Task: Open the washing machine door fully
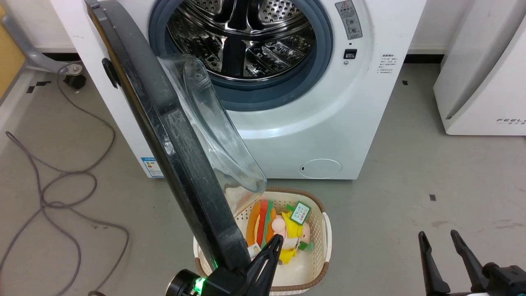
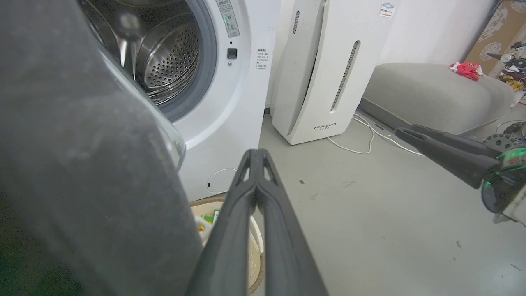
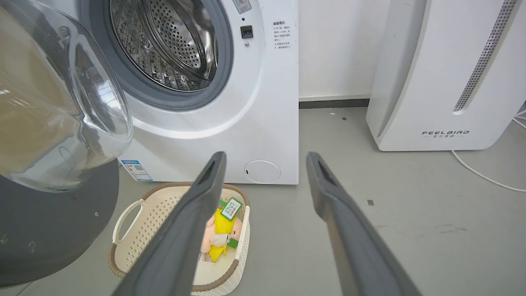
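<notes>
The white washing machine (image 1: 328,123) fills the top of the head view, its steel drum (image 1: 246,37) exposed. The washing machine door (image 1: 172,139) stands swung out toward me, seen almost edge-on, its clear glass bowl (image 1: 213,131) bulging toward the machine. My left gripper (image 1: 276,240) is shut with nothing between its fingers, lying just beside the door's free edge on the bowl side; in the left wrist view the door (image 2: 82,144) looms at the left of the gripper (image 2: 255,154). My right gripper (image 1: 441,240) hangs open at the lower right, apart from the door (image 3: 49,230).
A cream basket (image 1: 326,230) with plush toys (image 1: 283,228) sits on the floor under the door's edge. A white FEELBIRD appliance (image 1: 485,90) stands to the right. Grey cables (image 1: 61,176) loop over the floor at left. A grey couch (image 2: 435,90) lies beyond.
</notes>
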Tool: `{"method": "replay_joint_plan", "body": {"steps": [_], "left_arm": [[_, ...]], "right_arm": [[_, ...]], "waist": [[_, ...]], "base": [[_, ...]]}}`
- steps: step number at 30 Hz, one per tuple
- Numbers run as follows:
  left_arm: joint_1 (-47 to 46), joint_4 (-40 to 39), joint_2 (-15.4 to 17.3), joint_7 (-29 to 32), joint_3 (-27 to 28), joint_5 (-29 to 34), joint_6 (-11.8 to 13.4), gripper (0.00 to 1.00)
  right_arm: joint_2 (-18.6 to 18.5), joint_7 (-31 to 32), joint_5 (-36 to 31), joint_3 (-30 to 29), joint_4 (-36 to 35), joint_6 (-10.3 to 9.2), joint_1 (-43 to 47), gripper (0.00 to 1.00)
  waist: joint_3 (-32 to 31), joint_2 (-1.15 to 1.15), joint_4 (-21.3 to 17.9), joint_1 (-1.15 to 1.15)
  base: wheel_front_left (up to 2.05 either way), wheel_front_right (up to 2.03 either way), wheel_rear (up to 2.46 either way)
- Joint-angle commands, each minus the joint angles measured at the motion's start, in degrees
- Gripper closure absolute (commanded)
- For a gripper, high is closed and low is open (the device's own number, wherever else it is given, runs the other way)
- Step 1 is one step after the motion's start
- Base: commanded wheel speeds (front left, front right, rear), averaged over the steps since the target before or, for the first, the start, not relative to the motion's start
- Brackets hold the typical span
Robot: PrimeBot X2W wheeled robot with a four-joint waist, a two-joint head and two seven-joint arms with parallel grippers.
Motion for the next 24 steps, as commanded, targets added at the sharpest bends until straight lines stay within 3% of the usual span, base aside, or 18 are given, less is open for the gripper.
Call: {"method": "replay_joint_plan", "body": {"steps": [1, 13, 24], "left_arm": [[-0.7, 0.4, -0.3, -0.4, 0.2, 0.3, 0.2, 1.0], [1.1, 1.3, 0.2, -1.1, 1.4, -0.1, 2.5, 1.0], [3.4, -1.3, 1.0, -3.8, 2.9, -0.6, 4.4, 1.0]], "right_arm": [[0.2, -0.2, 0.3, 0.0, 0.2, 0.03, -0.6, 0.0], [0.2, -0.4, 0.4, -0.6, 0.7, 0.03, -0.4, 0.0], [0.2, 0.5, -0.1, -1.5, 0.1, 0.03, 0.0, 0.0]], "waist": [[0.0, 0.0, 0.0, 0.0], [0.0, 0.0, 2.4, 0.0], [-0.6, 0.0, 12.4, 0.0]], "base": [[0.0, 0.0, 0.0], [0.0, 0.0, 0.0], [0.0, 0.0, 0.0]]}}
